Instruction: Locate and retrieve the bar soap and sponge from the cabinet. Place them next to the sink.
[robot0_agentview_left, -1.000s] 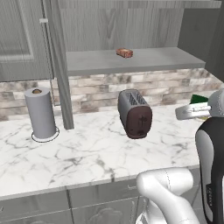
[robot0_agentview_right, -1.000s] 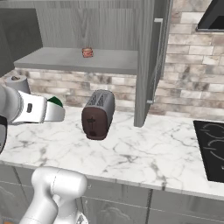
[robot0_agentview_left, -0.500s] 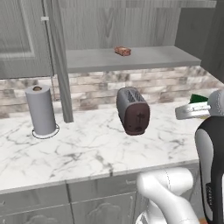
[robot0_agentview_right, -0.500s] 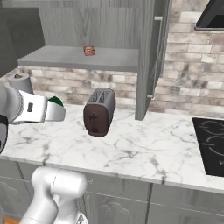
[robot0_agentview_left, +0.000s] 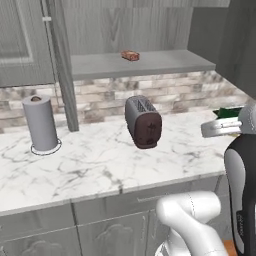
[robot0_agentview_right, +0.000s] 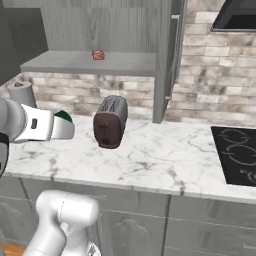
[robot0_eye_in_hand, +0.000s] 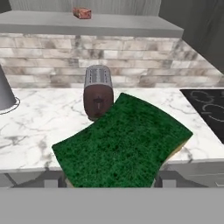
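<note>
Jaws apparently clamped on the sponge (robot0_eye_in_hand: 124, 144) (fingertips hidden beneath it), the gripper (robot0_agentview_left: 226, 120) hangs above the counter's (robot0_agentview_left: 90, 165) front edge, arm raised level. The bar soap (robot0_agentview_left: 130, 55) sits on the cabinet (robot0_agentview_left: 145, 64) shelf. A loose grip could drop the sponge short of the sink.

The sponge (robot0_eye_in_hand: 124, 142) has a coarse, fibrous dark green top over a smoother yellow body. The surface (robot0_agentview_left: 100, 160) is polished white marble with grey veins. The cabinet (robot0_agentview_left: 140, 65) is matt grey wood grain. The toaster (robot0_agentview_left: 143, 121) pairs brushed metal with matt dark brown ends; behind it, rough stone-brick backsplash (robot0_agentview_left: 175, 95).
</note>
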